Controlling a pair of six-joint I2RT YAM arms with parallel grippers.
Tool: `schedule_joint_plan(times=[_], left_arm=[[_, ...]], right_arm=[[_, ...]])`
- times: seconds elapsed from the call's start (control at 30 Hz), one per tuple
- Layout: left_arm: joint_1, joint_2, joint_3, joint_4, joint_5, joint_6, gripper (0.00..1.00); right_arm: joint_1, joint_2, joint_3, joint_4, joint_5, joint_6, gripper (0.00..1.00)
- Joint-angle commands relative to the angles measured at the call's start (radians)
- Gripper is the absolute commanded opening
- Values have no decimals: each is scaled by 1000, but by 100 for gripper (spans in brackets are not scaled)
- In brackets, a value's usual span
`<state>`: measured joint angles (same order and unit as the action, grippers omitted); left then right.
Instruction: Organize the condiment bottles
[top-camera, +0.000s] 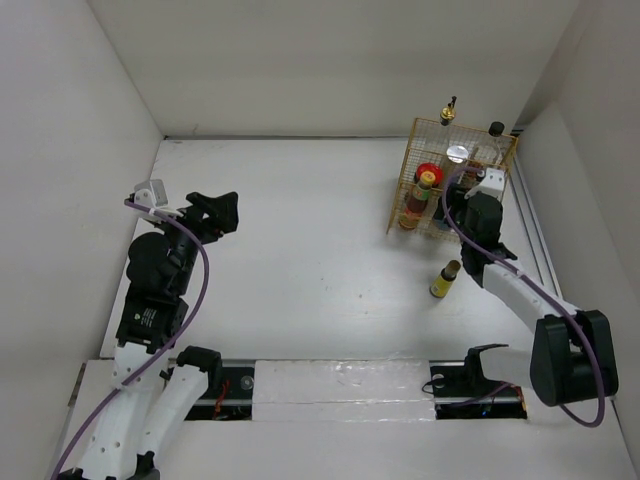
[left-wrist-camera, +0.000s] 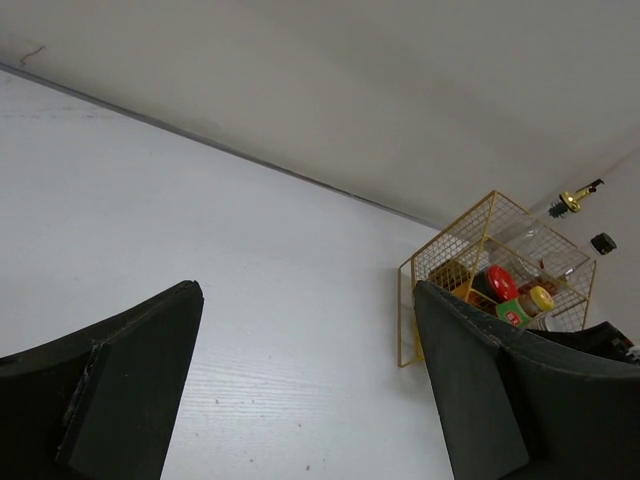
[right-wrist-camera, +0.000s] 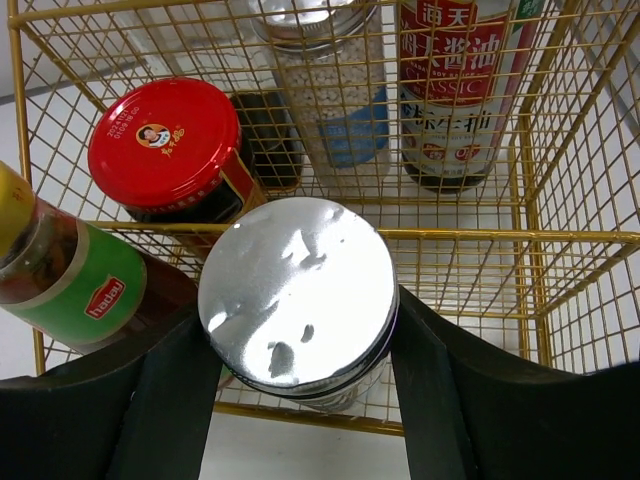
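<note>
Left arm idle, right arm at the basket with a jar between its jaws.

The left gripper (top-camera: 216, 211) hangs over bare table at the left, jaws spread wide and holding nothing. At the far right, the gold wire basket (top-camera: 408, 196) holds a red-lidded jar (right-wrist-camera: 165, 140), a green-labelled bottle (right-wrist-camera: 76, 288), a red-labelled bottle (right-wrist-camera: 455, 62) and a blue-labelled jar (right-wrist-camera: 328, 105). The right gripper (right-wrist-camera: 298, 345) is opening around a silver-lidded jar (right-wrist-camera: 298, 292) at the basket's near side (whether it rests on the floor is hidden). A small yellow-labelled bottle (top-camera: 446, 279) stands on the table just in front of the basket.
</note>
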<state>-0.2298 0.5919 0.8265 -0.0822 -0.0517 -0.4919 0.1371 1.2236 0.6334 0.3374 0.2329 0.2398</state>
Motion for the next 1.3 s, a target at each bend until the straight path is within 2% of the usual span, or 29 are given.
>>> schedule_joint_plan(times=[0.0,0.03,0.13,0.23,0.37,0.43,0.5,0.53,0.7,0.93,1.03,1.07,1.27], left_arm=[[-8,-7,-4,62,24,10,83],[-8,-18,-4,62,24,10,83],[-8,-18,-4,62,24,10,83],[-8,-29,-4,62,24,10,83],[-8,-29,-4,62,45,10,83],[-8,-29,-4,73,46,10,83],[-8,-40,-4,73,46,10,83],[-8,-40,-4,73,46,10,84],[-8,-50,-4,73,58,10,84],[-8,-60,-4,82,67,10,84],[-8,-70,-13,82,76,10,84],[-8,-70,-13,82,76,10,84],[-8,-70,-13,82,76,10,84]], right_arm=[[19,-21,6,52,29,16,64],[19,-32,6,36,29,16,73],[19,-67,18,-7,29,16,88],[28,-160,43,-105,29,16,96],[39,-280,31,-191,25,16,97],[39,-367,31,-325,0,16,97],[50,-420,31,-453,0,27,94],[50,-467,31,-575,9,44,93],[68,-572,40,-816,-33,101,90],[68,-553,29,-908,-99,130,84],[78,-541,20,-908,-118,141,75],[78,-541,9,-899,-118,141,67],[78,-541,-12,-873,-127,150,60]])
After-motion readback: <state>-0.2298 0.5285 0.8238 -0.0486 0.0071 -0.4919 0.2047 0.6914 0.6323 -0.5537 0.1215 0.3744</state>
